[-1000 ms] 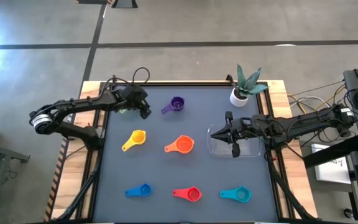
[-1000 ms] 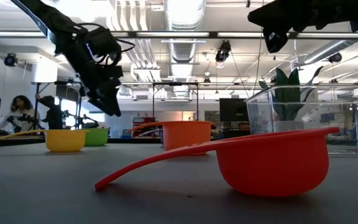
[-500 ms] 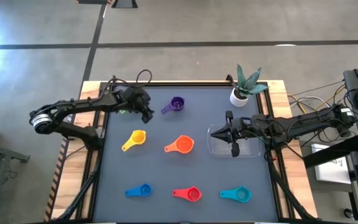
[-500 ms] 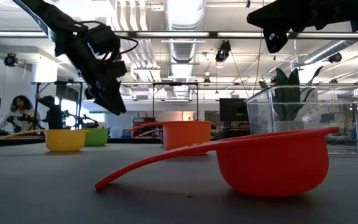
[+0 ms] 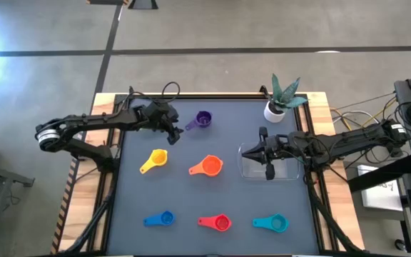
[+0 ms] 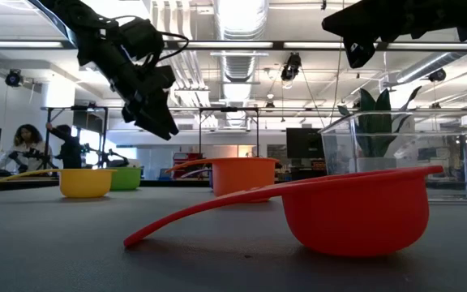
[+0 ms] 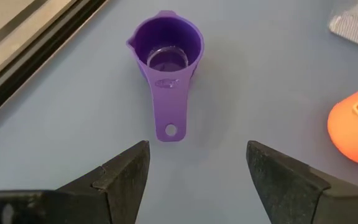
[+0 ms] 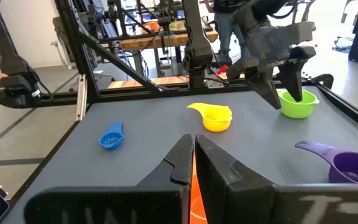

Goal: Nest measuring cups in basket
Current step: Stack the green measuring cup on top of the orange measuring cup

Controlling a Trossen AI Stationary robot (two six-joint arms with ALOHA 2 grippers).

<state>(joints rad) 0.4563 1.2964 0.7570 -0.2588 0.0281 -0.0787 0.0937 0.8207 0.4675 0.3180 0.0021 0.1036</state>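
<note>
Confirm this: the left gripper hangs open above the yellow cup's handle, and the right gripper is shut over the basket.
Wrong cup. The left wrist view shows the left gripper open above the purple cup, near its handle; the yellow cup lies apart. The right gripper is shut over the basket, as stated.

Bright, even indoor light; ceiling lamps (image 6: 235,16) glare white in the low view, leaving the arms dark against them. Shadows on the mat (image 5: 184,200) are soft. Ahead of the left gripper (image 7: 197,163) the purple cup (image 7: 166,53) is sharp, its fingers blurred
</note>
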